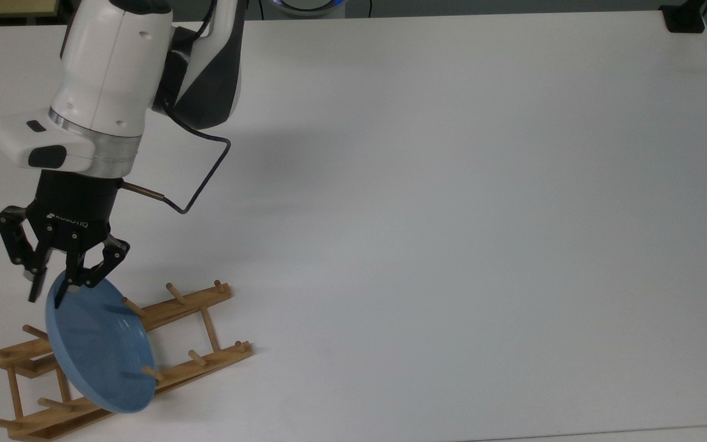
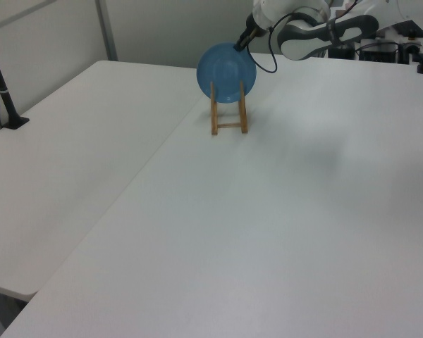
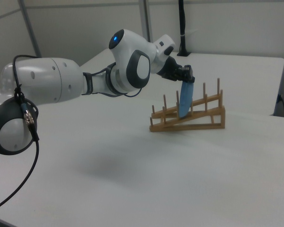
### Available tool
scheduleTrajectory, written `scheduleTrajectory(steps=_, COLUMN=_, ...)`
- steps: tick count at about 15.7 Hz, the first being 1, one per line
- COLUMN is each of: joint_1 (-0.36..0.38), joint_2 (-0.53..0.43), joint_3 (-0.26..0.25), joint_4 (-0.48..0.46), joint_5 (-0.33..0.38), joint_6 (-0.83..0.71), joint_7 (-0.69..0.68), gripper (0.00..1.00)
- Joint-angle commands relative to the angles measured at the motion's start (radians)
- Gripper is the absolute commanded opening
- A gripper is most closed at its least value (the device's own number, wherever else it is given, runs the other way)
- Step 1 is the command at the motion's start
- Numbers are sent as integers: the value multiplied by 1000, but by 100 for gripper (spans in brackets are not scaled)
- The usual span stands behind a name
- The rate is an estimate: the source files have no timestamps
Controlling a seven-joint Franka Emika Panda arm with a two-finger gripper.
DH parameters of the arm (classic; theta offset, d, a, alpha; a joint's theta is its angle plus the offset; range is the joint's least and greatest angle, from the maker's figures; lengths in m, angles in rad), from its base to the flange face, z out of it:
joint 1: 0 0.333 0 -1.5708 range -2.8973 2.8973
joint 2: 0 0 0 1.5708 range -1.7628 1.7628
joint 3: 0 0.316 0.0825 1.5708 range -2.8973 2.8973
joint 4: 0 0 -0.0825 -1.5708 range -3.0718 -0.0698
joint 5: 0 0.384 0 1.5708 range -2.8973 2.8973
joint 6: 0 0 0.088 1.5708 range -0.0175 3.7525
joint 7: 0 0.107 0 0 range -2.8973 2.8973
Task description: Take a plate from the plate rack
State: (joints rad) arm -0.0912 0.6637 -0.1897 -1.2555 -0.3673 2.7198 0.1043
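A: Starting at the lower left of the top view: straddling an upper rim with the tool point(image 1: 54, 288), jaws apart, one finger on each face, seemingly not pinching yet.

B: Straddling the plate point(image 1: 99, 350), then, standing on edge just right of the tool, leaning between pegs of the plate rack point(image 1: 188, 307) on the desk point(image 1: 452, 215).

A: Expecting something light and stiff, probably smooth and slippery.

B: Gripping at that top rim, then, well down over the raised lip. Lifting straight up along the pegs, not sideways. Risking a swing or a snag, perhaps dragging the rack along.
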Motion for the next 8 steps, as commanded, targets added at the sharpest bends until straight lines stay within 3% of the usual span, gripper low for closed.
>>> scheduleTrajectory(steps=1, joint_1=13, joint_2=10, joint_3=-13, joint_4=18, joint_5=-62, joint_6=9, joint_7=-8, gripper=18)
scheduleTrajectory(steps=8, joint_1=11, joint_2=4, joint_3=-13, joint_4=19, joint_5=-209, joint_6=8, joint_7=-8, gripper=16)
